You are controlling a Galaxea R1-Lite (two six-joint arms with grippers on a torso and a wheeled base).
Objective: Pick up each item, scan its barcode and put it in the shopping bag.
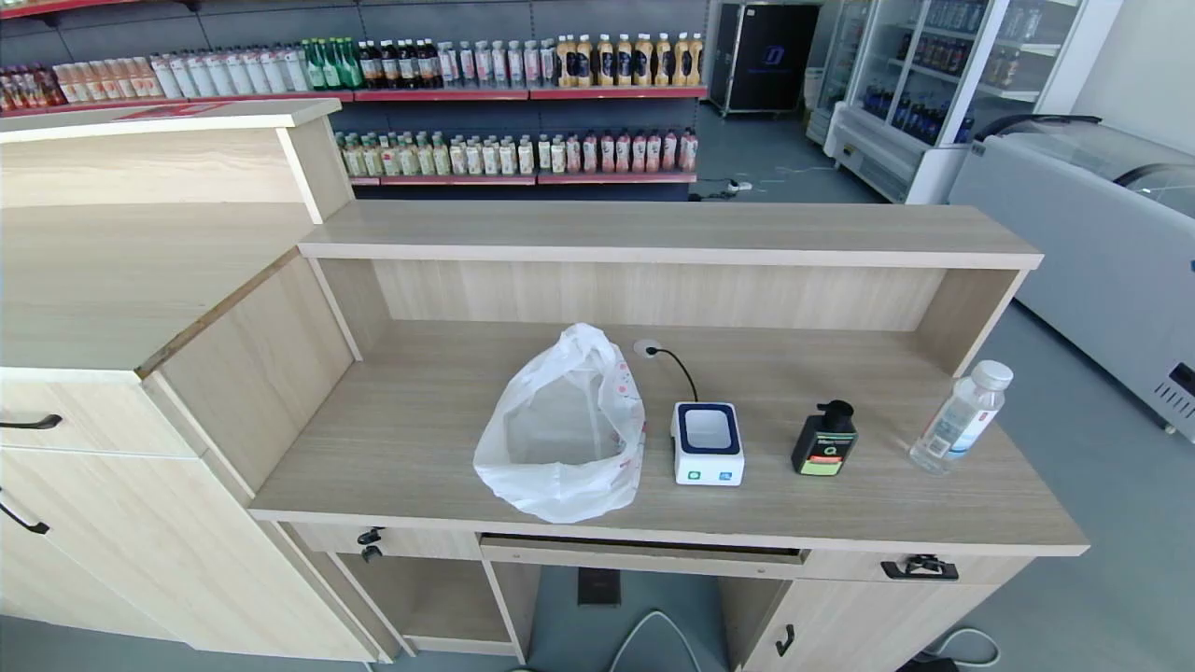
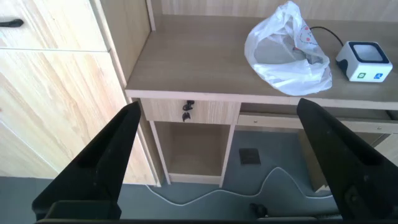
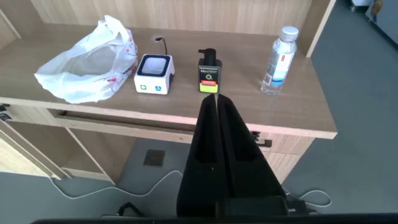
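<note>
Head view: bag (image 1: 565,429), scanner (image 1: 708,443), pump bottle (image 1: 825,441), water bottle (image 1: 960,417), one each

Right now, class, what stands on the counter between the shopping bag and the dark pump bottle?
The white barcode scanner stands between the shopping bag and the pump bottle, close beside the bag; the head view shows it plainly.

A white plastic shopping bag (image 1: 565,429) sits open-mouthed on the counter (image 1: 420,439), with the white scanner (image 1: 708,443) just beside it. To the scanner's right, a dark pump bottle (image 1: 825,441) and a clear water bottle (image 1: 962,417) stand upright, apart.
</note>
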